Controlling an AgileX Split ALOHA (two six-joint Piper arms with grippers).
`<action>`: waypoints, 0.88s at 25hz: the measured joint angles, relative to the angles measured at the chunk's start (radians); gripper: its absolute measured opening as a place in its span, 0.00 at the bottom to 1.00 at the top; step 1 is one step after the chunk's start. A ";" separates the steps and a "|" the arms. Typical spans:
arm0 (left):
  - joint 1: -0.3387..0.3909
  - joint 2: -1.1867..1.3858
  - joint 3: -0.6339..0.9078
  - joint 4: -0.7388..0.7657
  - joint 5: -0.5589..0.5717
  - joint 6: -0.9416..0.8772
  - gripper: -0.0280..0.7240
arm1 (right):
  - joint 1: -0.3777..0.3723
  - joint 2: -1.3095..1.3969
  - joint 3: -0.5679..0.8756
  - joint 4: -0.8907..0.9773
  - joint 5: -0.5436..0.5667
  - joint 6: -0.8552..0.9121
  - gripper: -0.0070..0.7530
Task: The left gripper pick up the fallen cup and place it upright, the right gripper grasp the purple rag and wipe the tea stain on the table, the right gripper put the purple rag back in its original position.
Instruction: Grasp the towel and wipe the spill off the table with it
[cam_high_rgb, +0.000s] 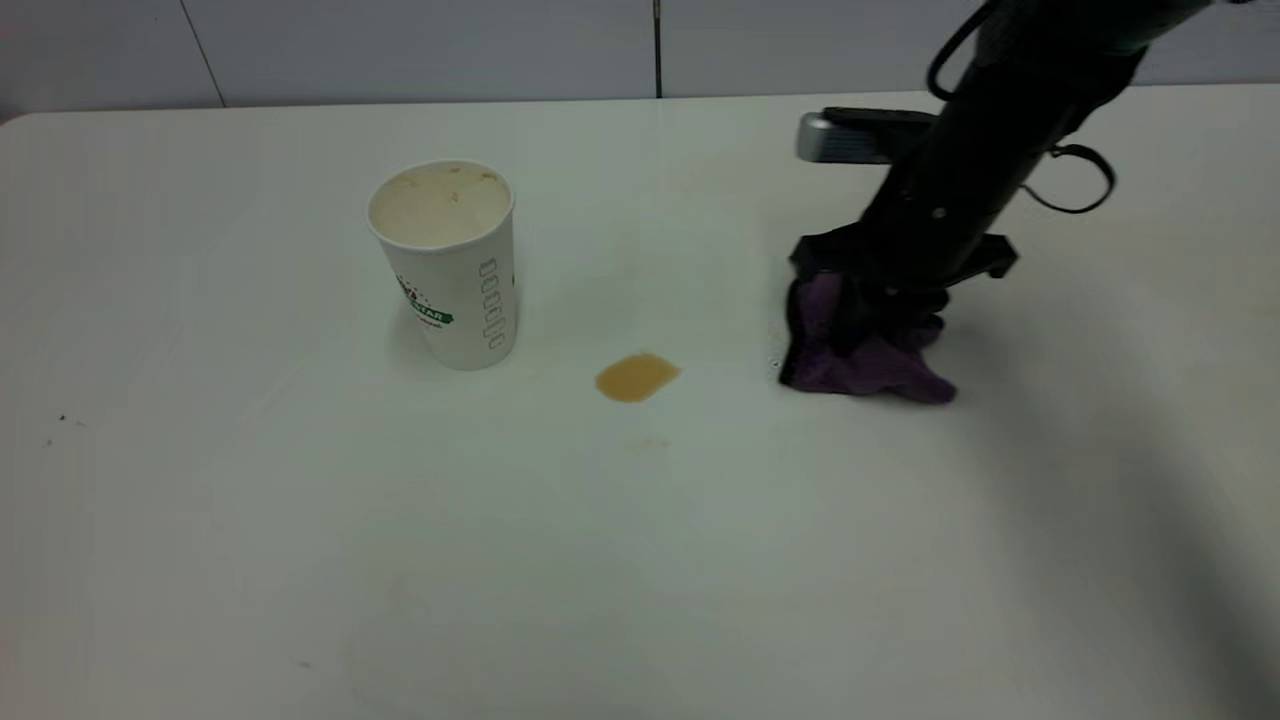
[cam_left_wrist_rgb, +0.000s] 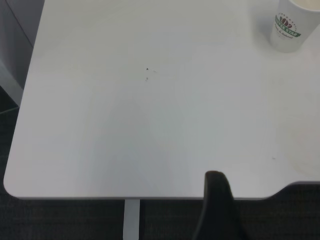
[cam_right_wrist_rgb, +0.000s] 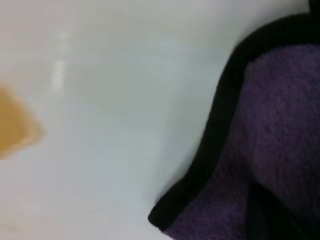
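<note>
Your right hand (cam_high_rgb: 880, 310) is closed on the bunched purple rag (cam_high_rgb: 870, 365), low on the table (cam_high_rgb: 640, 560), so it can sweep toward the tea stain (cam_high_rgb: 637, 377) beside the upright cup (cam_high_rgb: 450, 265).

Not much going on in the background: a pale panelled wall (cam_high_rgb: 420, 50) runs across 12 o'clock in the exterior view, with a dark vertical seam (cam_high_rgb: 657, 48) and a slanted seam (cam_high_rgb: 203, 55) around 11. Tiny dark specks (cam_high_rgb: 62, 418) sit at 9 o'clock. In the left wrist view, there's dark floor (cam_left_wrist_rgb: 65, 220) and a white support post (cam_left_wrist_rgb: 131, 220).
</note>
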 joint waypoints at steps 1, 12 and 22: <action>0.000 0.000 0.000 0.000 0.000 0.000 0.76 | 0.026 0.006 -0.014 0.002 -0.007 0.000 0.10; 0.000 0.000 0.000 0.000 0.000 0.000 0.76 | 0.134 0.175 -0.363 0.026 0.152 0.054 0.10; 0.000 0.000 0.000 0.000 0.000 0.000 0.76 | 0.242 0.222 -0.464 0.022 0.240 0.104 0.10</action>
